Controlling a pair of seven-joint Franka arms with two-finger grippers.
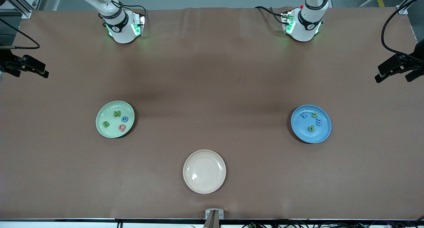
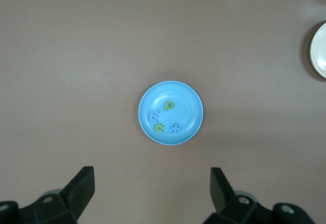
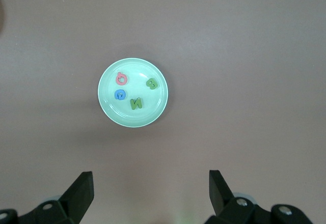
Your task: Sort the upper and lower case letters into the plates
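Observation:
The pale green plate [image 1: 112, 132] lies toward the right arm's end of the table. It holds a green B [image 1: 105, 124], a green N [image 1: 116, 114], a blue letter [image 1: 125, 119] and a red letter [image 1: 122, 127]. The blue plate [image 1: 299, 128] lies toward the left arm's end. It holds a green P [image 1: 311, 128], a yellow-green letter [image 1: 314, 114] and two blue letters [image 1: 319, 122]. My left gripper [image 2: 152, 183] is open and empty, high over the table, with the blue plate [image 2: 186, 107] in its view. My right gripper [image 3: 151, 183] is open and empty, high above the green plate [image 3: 133, 118].
An empty cream-beige plate [image 1: 204, 187] lies nearest the front camera, midway along the table; its edge shows in the left wrist view [image 2: 320, 51]. My black grippers stick in at both table ends [image 1: 25, 66] [image 1: 399, 67]. Both arms are drawn back near their bases.

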